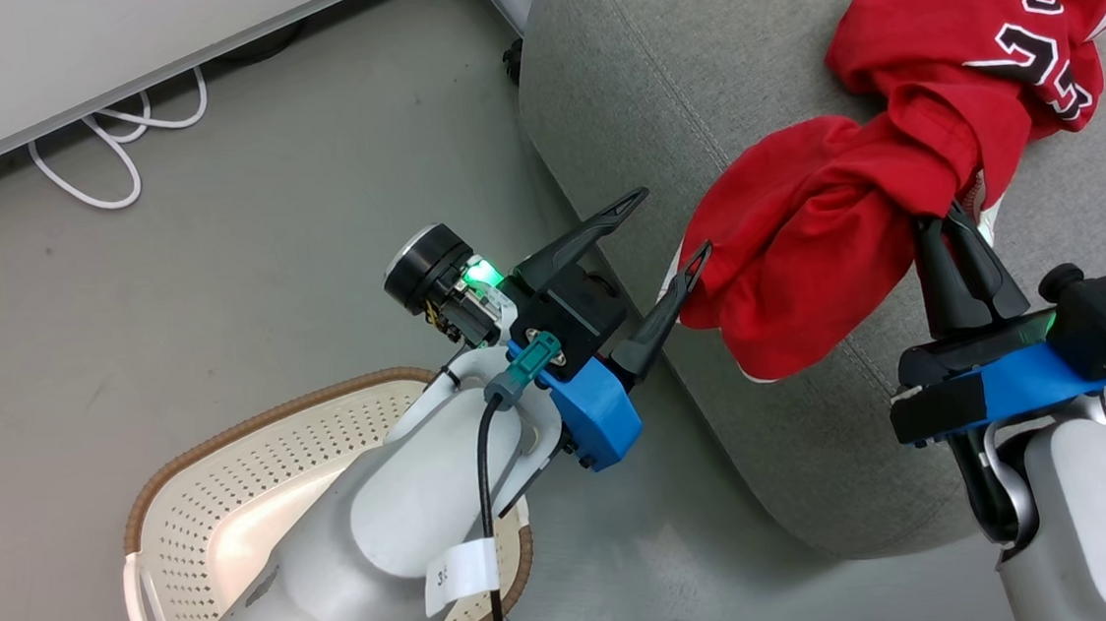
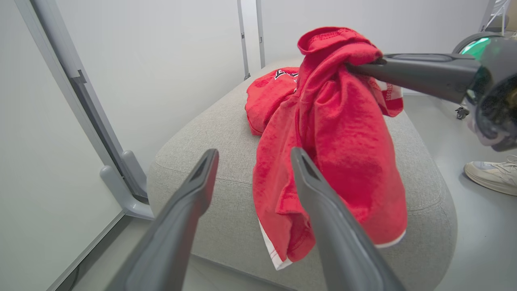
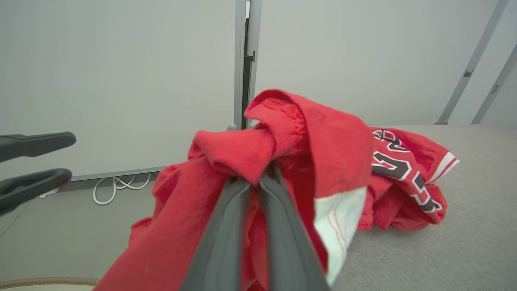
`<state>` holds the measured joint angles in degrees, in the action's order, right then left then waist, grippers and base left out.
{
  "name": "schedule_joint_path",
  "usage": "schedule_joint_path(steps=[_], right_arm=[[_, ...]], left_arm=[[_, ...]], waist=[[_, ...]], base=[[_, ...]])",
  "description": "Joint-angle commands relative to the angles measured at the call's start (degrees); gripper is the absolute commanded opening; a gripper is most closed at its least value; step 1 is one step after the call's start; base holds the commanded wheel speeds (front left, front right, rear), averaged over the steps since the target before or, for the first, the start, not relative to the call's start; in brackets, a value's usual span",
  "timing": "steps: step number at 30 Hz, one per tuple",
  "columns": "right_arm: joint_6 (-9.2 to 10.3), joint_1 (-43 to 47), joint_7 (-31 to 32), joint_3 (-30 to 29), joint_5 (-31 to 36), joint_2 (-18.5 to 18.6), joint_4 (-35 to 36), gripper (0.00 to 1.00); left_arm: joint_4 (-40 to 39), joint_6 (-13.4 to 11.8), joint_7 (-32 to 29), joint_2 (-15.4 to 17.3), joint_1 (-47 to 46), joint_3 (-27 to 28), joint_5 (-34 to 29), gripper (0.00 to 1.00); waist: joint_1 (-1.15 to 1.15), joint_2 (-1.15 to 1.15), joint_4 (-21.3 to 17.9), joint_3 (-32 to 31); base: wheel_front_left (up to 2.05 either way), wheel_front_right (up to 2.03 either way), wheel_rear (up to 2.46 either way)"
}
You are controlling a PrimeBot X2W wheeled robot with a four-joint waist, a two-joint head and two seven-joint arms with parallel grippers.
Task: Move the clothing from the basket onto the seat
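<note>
A grey floor [image 1: 219, 327] is stretching out below me, with a pale wall [image 1: 50, 64] standing along its far side and a white cable [image 1: 120, 137] lying looped at the foot of it. The clothing [image 1: 833, 229] is lying on the seat [image 1: 692, 72]. One red piece is bunching up near the seat's front edge and draping partly over it, with its white trim hanging lowest. The jersey [image 1: 1014, 27] is lying crumpled further back on the cushion, numbers facing up, and is touching the first piece.

My right claw [image 3: 255, 182] is gripping a raised fold of the front piece, fingers pinched close together on the fabric. My left claw [image 1: 674, 220] is spread wide and holding nothing. It is hanging at the seat's edge, and one fingertip is sitting right at the cloth's hem; I cannot tell whether it is touching.

The basket [image 1: 228, 445] is standing on the floor beside the seat, under my left forearm. In the left wrist view, a person's pale shoe [image 2: 490, 173] is resting on the floor past the seat.
</note>
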<state>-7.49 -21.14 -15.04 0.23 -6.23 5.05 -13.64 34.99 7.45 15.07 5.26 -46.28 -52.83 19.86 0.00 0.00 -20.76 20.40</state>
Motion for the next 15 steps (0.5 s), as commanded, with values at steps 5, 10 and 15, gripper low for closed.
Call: schedule_joint_path(steps=[5,10,15], right_arm=[[-0.01,-0.78,-0.21,-0.62,-0.43,0.17,0.58,0.00],[-0.01,-3.63,-0.22,-1.30,-0.40,0.62,1.33,0.00],[-0.01,-9.53,-0.21,-1.04,0.16,2.15,2.07,0.00]], left_arm=[[-0.36,0.05,0.15,0.04,-0.93,0.36,-0.20,1.00],[-0.63,0.04,0.15,0.16,-1.15,0.87,-0.78,1.00],[-0.79,-0.10,0.15,0.72,-2.31,1.26,-1.43,1.00]], waist=[[0.00,0.00,0.31,0.34],[0.00,0.00,0.41,1.55],[0.00,0.00,0.51,4.55]], base=[[0.00,0.00,0.00],[0.00,0.00,0.00],[0.00,0.00,0.00]])
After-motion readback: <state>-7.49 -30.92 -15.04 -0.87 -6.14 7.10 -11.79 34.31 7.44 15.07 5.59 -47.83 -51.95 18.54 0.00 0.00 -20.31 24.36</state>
